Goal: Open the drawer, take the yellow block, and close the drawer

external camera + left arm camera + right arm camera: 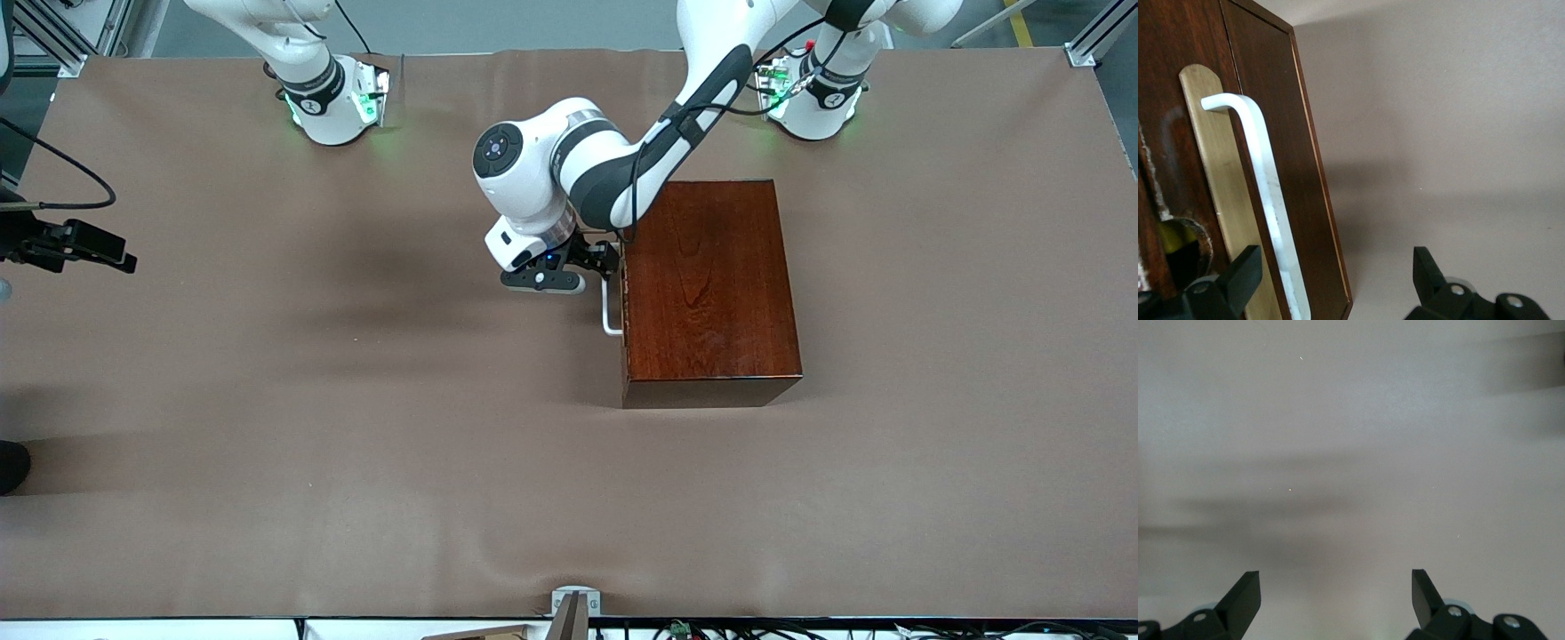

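1. You see the counter [356,427] with a bare, smooth brown top with soft shadows.
2. At the counter's edge nearest the front camera, about midway along, a small grey metal bracket [575,601] sits on the rim.
3. Aluminium frame posts [1092,40] stand at the counter's corners by the bases.
4. Loose cables [800,629] run below the nearest edge.

Left end effector [606,263] at the handle [608,308] of the drawer [1275,140].
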